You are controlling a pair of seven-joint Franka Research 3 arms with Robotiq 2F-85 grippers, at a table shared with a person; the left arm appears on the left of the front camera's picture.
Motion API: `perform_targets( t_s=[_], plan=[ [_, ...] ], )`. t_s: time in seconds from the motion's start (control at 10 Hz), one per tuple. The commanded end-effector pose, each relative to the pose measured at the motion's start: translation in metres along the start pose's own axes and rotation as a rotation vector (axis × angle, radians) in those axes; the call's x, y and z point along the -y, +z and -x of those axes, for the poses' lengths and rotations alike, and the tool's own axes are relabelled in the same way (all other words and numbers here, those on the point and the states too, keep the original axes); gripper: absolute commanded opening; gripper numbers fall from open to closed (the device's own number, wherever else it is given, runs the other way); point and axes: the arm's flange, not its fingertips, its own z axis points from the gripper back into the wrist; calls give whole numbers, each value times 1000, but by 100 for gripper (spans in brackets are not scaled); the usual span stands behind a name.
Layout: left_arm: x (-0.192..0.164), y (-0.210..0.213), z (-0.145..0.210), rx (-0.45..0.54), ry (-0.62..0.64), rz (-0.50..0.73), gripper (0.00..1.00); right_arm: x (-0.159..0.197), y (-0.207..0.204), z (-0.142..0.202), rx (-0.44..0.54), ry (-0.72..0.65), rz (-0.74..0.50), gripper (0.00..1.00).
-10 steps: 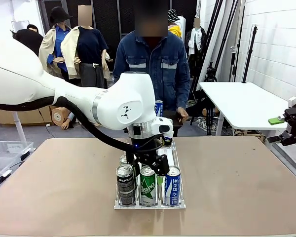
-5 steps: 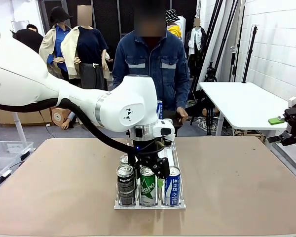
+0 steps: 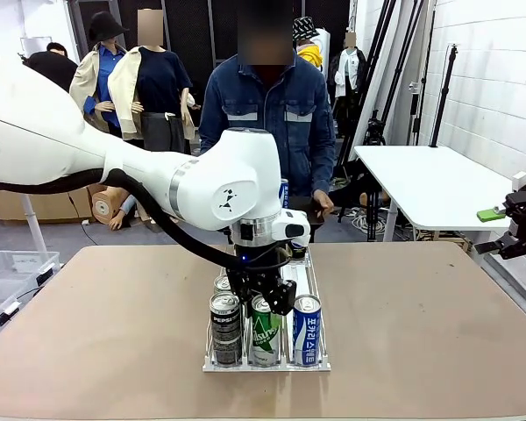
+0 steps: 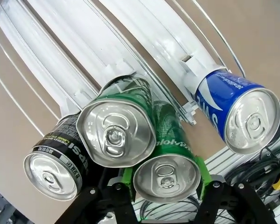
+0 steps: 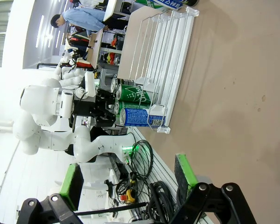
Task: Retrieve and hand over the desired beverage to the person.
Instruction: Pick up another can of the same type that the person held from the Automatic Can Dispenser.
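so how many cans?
5. Front row of rack: black can, green can in left tool, blue can; second can behind the black; far blue can behind the arm. Others may be hidden.

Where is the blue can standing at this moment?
In the front view, the blue can stands at the near end of the rack's right lane, right beside the green can that the left gripper is shut on.

Green soda can (image 4: pixel 166 173) between the pads (image 4: pixel 202 171): body mostly hidden behind its own top and a second green can (image 4: pixel 115 135).
Black Pepsi can (image 4: pixel 53 170): label half covered.
Left gripper (image 4: pixel 164 186): finger bases cut off at bottom edge.
Rack (image 3: pixel 314 364), front view: rear rows hidden behind the left arm's wrist (image 3: pixel 245 189).
Blue can (image 3: pixel 283 191) beyond it: mostly hidden.
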Motion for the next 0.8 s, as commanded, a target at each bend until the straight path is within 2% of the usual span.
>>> perform_targets(
  t_s=[0.0,0.7],
  plan=[
    [10,0,-2,-10,24,-25,0,0,0,0,4,-5,5,100],
    [0,0,0,-10,2,-4,0,0,0,0,4,-5,5,100]
  ],
)
